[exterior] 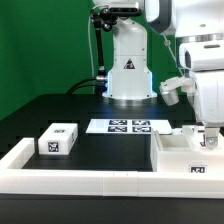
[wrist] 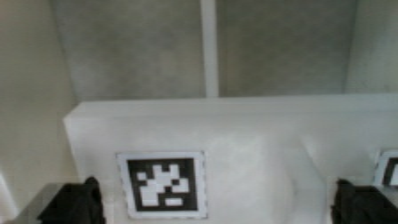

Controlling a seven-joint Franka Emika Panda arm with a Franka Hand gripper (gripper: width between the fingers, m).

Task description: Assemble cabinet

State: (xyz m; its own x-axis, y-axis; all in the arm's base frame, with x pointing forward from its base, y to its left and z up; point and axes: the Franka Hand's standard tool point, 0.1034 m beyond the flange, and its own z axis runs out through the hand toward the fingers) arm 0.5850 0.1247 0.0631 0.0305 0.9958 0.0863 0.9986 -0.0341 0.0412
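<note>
Starting with the exterior view, a large cabinet block (exterior: 180,158) is being shown at the exterior view's right. It is resting on the black table (exterior: 90,110), just behind the long white border rail (exterior: 100,183). Its long axis is being laid across the view, parallel to the rail, and a face with a tag (exterior: 197,168) is being turned toward the camera. A small cabinet block (exterior: 58,140) is being shown at the exterior view's left, well apart from the large one. It is sitting slightly askew, with tags being displayed on its near faces. The marker board (exterior: 128,126) is being seen between the two blocks and farther back. The gripper (exterior: 207,140) is being held pointing down over the large block's right end. From this view it cannot be told whether contact is being made or how far the jaws are parted.

Moving to the wrist view, the large block's white face is being seen close up. One tag (wrist: 164,183) is being shown upright and a second tag (wrist: 388,170) is being cut by the frame edge. Two dark fingers (wrist: 71,202) of the gripper (wrist: 214,205) are being held spread wide, with the tagged face lying beyond them. That spread is being revealed only in this view. The small block, the board and the rail are being given only by the exterior view.
</note>
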